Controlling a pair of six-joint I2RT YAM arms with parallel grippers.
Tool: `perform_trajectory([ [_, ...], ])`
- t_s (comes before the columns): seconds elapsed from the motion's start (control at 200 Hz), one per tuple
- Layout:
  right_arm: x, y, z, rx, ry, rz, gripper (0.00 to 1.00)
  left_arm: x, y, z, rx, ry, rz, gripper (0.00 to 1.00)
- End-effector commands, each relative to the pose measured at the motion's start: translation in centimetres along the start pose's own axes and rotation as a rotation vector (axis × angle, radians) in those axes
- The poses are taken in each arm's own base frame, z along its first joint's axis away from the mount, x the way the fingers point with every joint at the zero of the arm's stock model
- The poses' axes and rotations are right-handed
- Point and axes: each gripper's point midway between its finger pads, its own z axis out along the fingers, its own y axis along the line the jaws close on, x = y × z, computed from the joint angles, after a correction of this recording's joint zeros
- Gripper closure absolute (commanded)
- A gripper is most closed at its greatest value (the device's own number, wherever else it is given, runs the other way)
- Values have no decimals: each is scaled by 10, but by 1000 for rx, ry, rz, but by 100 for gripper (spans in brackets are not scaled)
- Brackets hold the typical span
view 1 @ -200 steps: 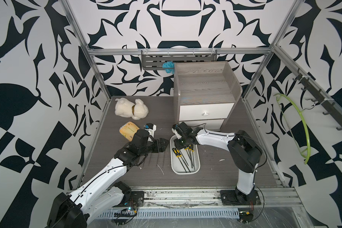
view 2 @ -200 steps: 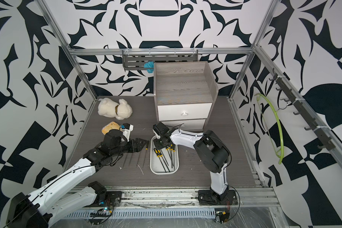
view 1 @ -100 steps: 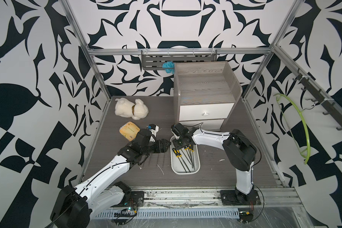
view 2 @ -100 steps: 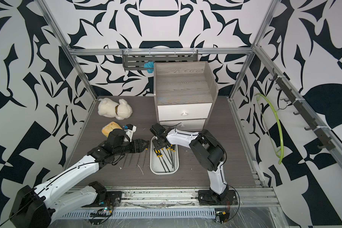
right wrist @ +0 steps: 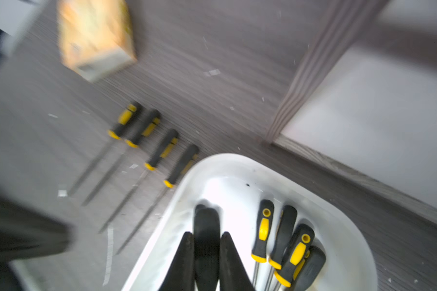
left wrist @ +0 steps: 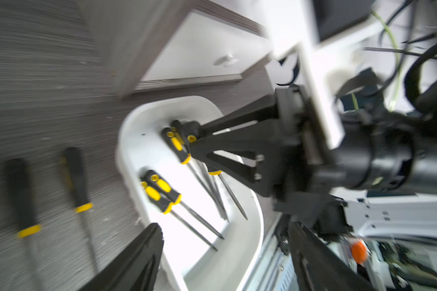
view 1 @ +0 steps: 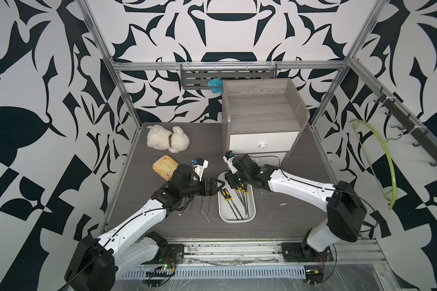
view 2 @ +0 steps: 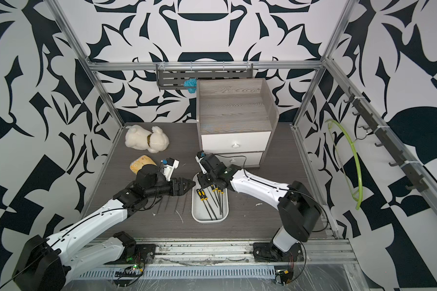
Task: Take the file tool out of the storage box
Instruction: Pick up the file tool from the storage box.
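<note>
Right wrist cam is pretty smeared: the yellow rectangular packet [right wrist: 94, 37] is just a blur with no readable print. The right gripper [right wrist: 207, 235], the black-handled file [right wrist: 205, 219] between its fingers and the shallow white plastic tray [right wrist: 321, 209] all run off the bottom edge, so that file's metal shaft is out of sight. Left wrist cam chops the left gripper [left wrist: 225, 226] at the bottom too and streaks the black-and-yellow files [left wrist: 23, 196] lying outside the tray, and in both top views those sit half under the left arm [view 1: 136, 221], too thin to count.
</note>
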Motion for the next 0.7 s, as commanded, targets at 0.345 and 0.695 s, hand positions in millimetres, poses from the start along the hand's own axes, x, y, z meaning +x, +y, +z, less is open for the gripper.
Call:
perform_trajectory([
  [0.345,-57,14,-93,-489,-352,245,100,19,-64,30,327,81,110,16],
  [0.695,-72,20,-112,-604,-459,297,100,33,-67,49,300,125,155,20],
])
